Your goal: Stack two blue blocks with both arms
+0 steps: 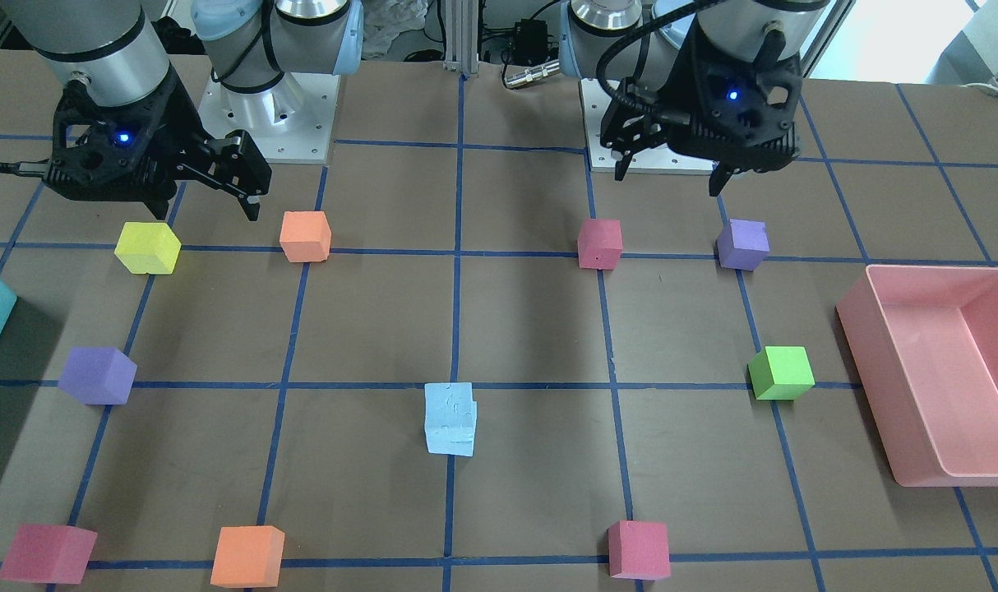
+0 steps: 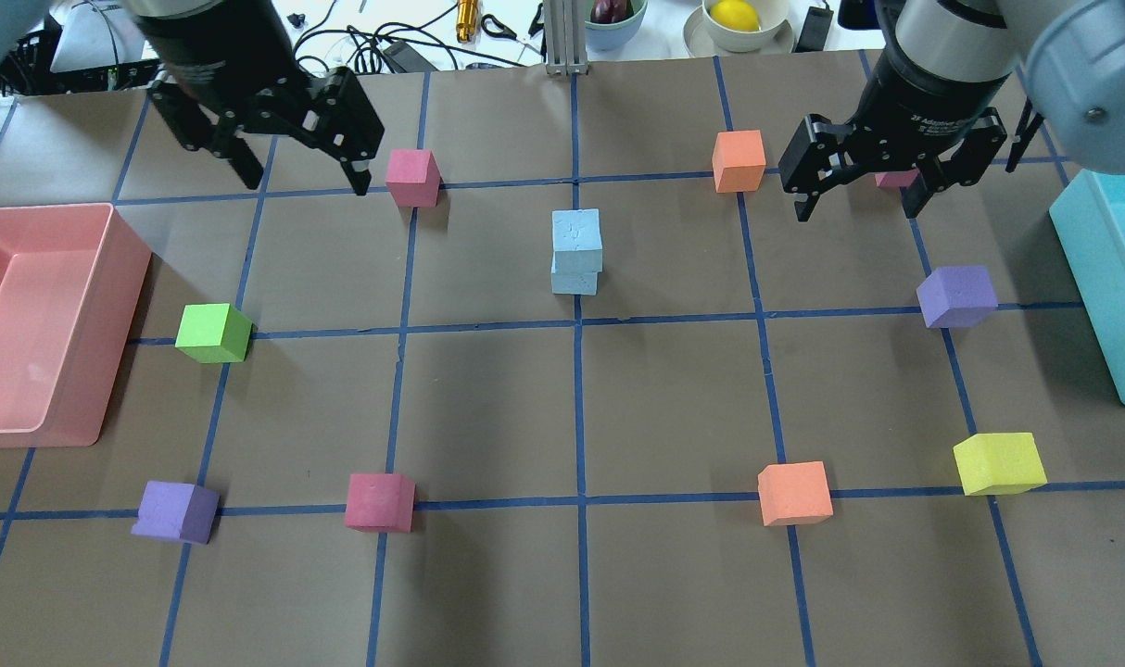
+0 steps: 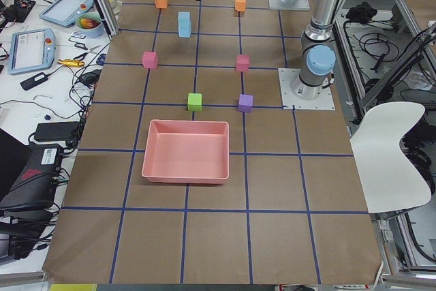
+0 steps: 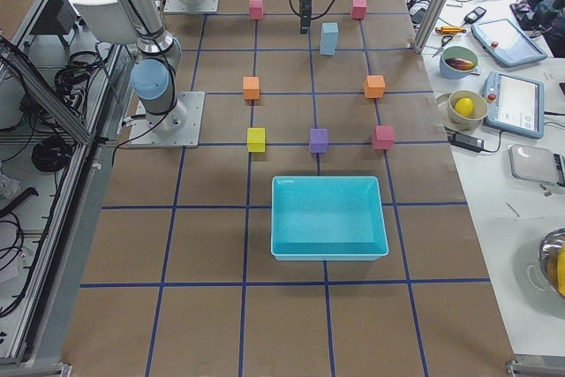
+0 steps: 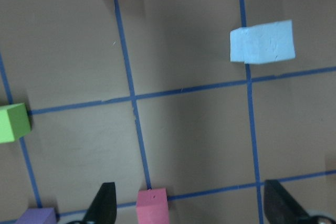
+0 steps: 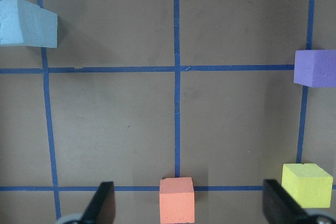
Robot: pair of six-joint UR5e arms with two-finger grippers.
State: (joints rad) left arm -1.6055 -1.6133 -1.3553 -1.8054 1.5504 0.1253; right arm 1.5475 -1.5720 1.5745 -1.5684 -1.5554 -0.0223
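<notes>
The two pale blue blocks stand stacked, one on top of the other, near the table's middle line. The stack also shows in the front view and in both wrist views. My left gripper is open and empty. It hangs high above the near row, over a red cube, well away from the stack. My right gripper is open and empty, high over an orange cube.
A pink bin stands at the table's left end and a teal bin at its right end. Single cubes stand around the stack: green, purple, yellow, orange, red.
</notes>
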